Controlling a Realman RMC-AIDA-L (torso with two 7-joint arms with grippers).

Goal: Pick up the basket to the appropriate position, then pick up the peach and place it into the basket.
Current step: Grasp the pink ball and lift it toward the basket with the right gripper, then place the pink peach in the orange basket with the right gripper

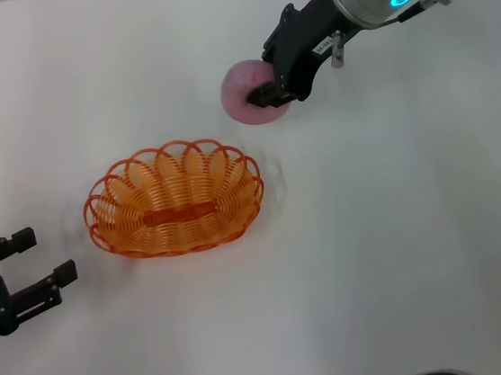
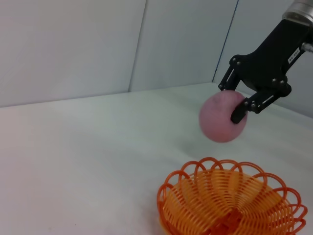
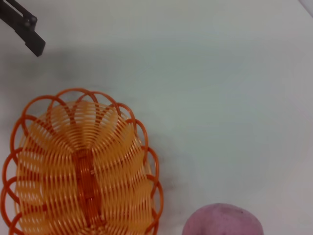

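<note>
Broadly, the white bench (image 1: 403, 252) carries the orange basket (image 1: 174, 199), which sits upright left of centre. Beyond the basket's far right edge, the right claw (image 1: 268, 90) is clamped on the pink peach (image 1: 247, 95), which the left wrist view shows held clear above the bench surface and apart from the basket's rim. Nearest the robot, the left claw (image 1: 34, 259) hovers just left of the basket with its fingers apart, gripping nothing.
</note>
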